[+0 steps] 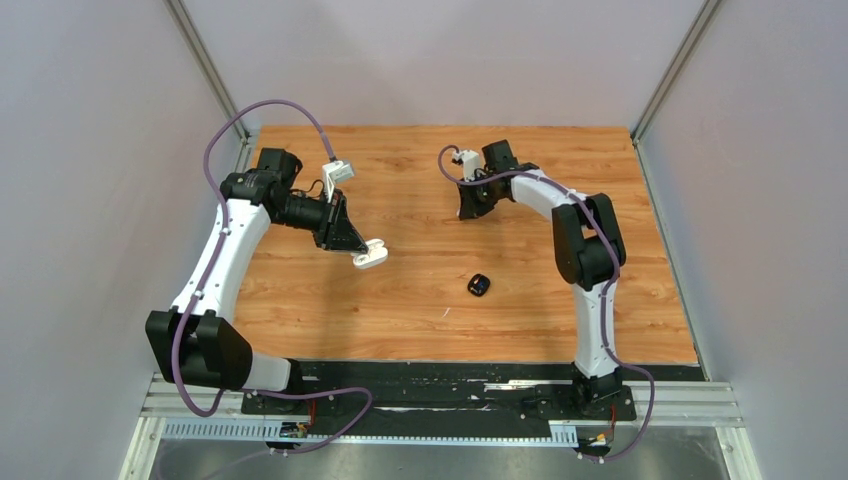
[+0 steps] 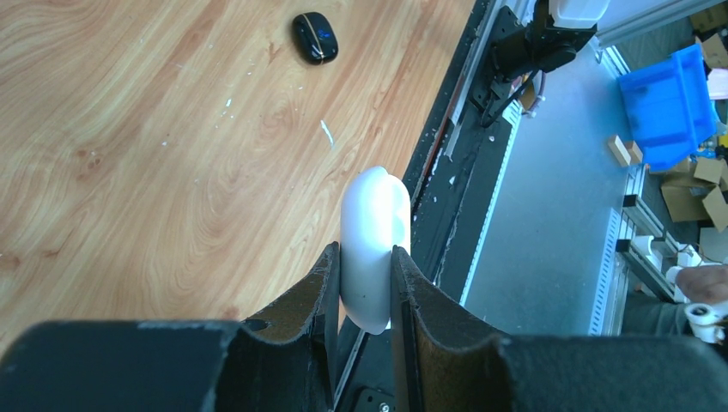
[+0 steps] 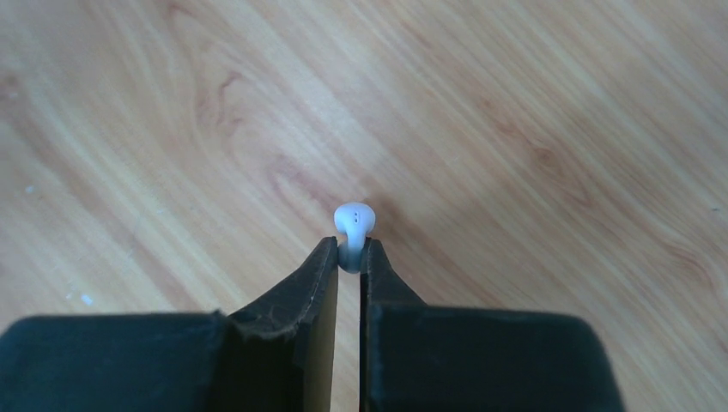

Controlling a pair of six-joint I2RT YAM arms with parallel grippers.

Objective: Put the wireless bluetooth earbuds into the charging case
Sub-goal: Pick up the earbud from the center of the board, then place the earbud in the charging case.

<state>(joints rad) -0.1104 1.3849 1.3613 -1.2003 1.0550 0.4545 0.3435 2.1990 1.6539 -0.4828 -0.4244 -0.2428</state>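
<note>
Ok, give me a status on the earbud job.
Done: no earbud is visibly seated in a case yet. In hand: the left fingers clamp the white charging case, and the right fingers pinch a white earbud. Left: bring that earbud to the case and seat it; whether the case's lid is open cannot be told. A black case lies apart on the wooden table.

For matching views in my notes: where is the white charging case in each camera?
Top external: white charging case left of centre, held by the left gripper.
Left wrist: lower centre, pinched in that gripper.
Right wrist: not in view.
Shared landmark: black case, in top and left wrist.
</note>
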